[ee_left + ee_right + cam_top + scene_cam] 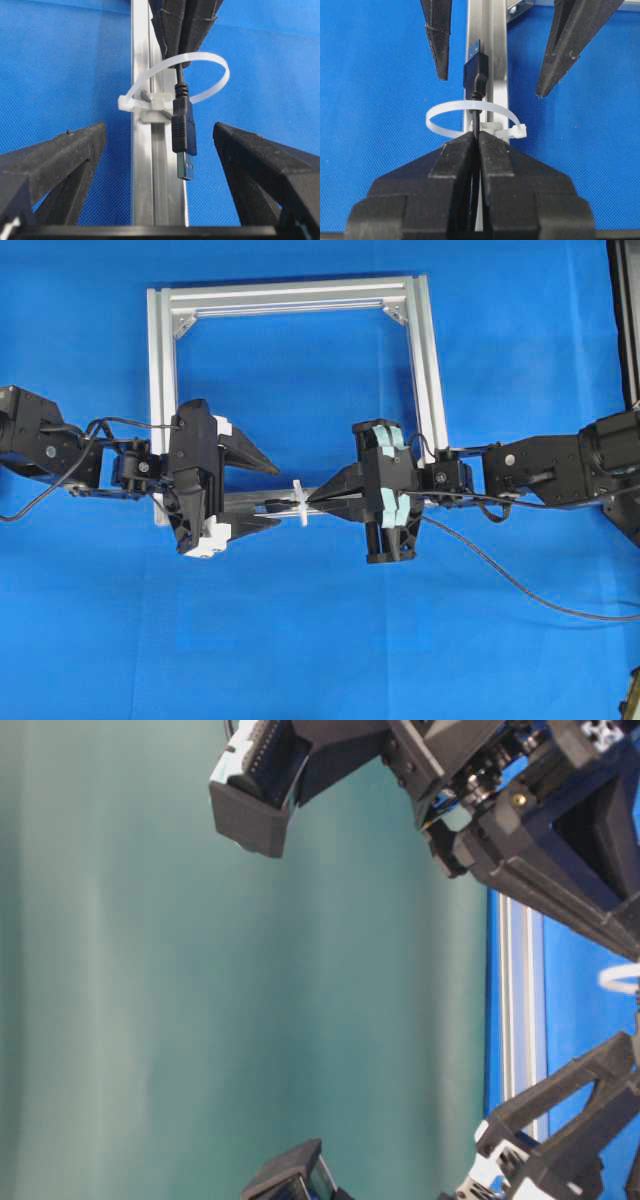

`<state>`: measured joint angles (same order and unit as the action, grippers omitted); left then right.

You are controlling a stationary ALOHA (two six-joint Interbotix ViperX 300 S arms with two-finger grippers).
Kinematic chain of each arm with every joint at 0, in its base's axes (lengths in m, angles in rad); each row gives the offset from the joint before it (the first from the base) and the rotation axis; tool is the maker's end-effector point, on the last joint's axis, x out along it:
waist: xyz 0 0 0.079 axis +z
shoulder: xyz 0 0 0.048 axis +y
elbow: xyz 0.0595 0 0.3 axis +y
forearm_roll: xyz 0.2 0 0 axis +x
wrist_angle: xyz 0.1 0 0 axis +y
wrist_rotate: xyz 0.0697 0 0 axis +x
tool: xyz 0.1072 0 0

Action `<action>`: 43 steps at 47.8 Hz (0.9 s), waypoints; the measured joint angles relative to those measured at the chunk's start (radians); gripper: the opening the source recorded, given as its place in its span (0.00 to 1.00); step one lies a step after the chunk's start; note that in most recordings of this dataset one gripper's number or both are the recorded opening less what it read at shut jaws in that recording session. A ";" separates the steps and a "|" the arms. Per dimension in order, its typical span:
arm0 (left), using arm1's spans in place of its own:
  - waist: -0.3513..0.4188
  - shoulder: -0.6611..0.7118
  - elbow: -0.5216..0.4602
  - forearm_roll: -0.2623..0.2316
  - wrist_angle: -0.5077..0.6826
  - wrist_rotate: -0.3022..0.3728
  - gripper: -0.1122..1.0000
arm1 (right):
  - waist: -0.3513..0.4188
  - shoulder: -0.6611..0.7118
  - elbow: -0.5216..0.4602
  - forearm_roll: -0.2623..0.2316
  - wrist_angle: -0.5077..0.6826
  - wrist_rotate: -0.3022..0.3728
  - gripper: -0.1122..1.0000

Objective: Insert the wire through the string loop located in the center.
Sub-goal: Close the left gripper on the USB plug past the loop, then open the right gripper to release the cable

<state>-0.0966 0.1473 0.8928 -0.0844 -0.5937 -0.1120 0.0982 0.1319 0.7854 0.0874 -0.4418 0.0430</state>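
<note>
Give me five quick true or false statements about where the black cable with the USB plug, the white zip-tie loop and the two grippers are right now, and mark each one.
1. The black cable's USB plug has passed through the white zip-tie loop. True.
2. The right gripper is open and empty. False: it is shut on the cable just behind the loop.
3. The left gripper is open, its fingers either side of the plug. True.
4. The loop lies loose on the blue cloth. False: it is fixed to the silver aluminium frame rail.
5. The left gripper holds the plug. False: its fingers stand apart from it.
</note>
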 measured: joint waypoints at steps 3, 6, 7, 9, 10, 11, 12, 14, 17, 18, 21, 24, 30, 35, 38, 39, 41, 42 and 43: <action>0.000 0.000 0.000 0.000 0.000 0.000 0.92 | 0.002 0.000 0.000 0.000 0.000 0.000 0.08; 0.000 0.000 0.000 0.002 0.000 0.000 0.92 | 0.000 0.000 0.000 0.000 0.000 0.000 0.08; 0.000 0.000 0.000 0.000 0.000 0.000 0.92 | 0.000 0.002 0.000 0.000 0.000 0.000 0.08; 0.000 0.002 0.002 0.002 0.000 0.000 0.92 | 0.002 0.002 0.000 0.000 0.000 0.000 0.08; 0.000 0.000 0.000 0.000 0.000 0.000 0.92 | 0.002 0.002 0.000 0.000 0.000 0.000 0.08; 0.000 0.000 0.000 0.000 -0.002 0.000 0.92 | 0.000 0.002 0.000 0.000 0.000 0.000 0.08; 0.000 0.000 0.000 0.000 0.000 0.000 0.92 | 0.000 0.002 0.000 0.000 0.000 0.000 0.08; 0.000 0.000 0.000 0.002 0.000 0.000 0.92 | 0.000 0.000 0.000 0.000 0.000 0.000 0.08; 0.000 0.000 0.000 0.000 0.000 0.000 0.92 | 0.000 0.002 0.000 0.000 0.000 0.000 0.08; 0.000 0.000 0.000 0.000 0.000 0.000 0.92 | 0.002 0.002 0.000 0.000 0.002 0.000 0.08; 0.000 0.000 0.000 0.000 -0.002 -0.002 0.91 | 0.000 0.002 0.000 0.000 0.000 0.000 0.08; 0.000 0.000 0.000 0.000 0.000 -0.005 0.88 | 0.000 0.002 0.000 0.000 0.000 0.000 0.08; 0.000 0.000 -0.002 0.000 0.000 -0.044 0.62 | 0.002 0.002 0.000 0.000 0.000 0.000 0.08; -0.003 0.000 0.000 0.000 0.000 -0.054 0.32 | -0.002 0.002 0.000 0.002 0.000 0.000 0.08; -0.003 0.000 0.000 0.002 0.000 -0.055 0.19 | -0.006 0.002 0.000 0.000 0.000 -0.008 0.08; -0.003 0.000 0.000 0.003 0.000 -0.055 0.17 | -0.006 0.002 0.000 0.000 0.000 -0.006 0.08; -0.003 0.000 0.000 0.003 0.000 -0.061 0.17 | -0.008 0.002 0.000 0.000 0.000 -0.008 0.08; -0.005 0.000 0.000 0.003 0.000 -0.064 0.17 | -0.006 0.000 0.000 -0.002 0.000 -0.006 0.08; -0.003 0.000 0.000 0.003 0.000 -0.063 0.17 | -0.006 0.002 0.000 -0.002 0.000 -0.006 0.08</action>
<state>-0.0997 0.1473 0.8928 -0.0813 -0.5937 -0.1749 0.0920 0.1335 0.7854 0.0859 -0.4418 0.0368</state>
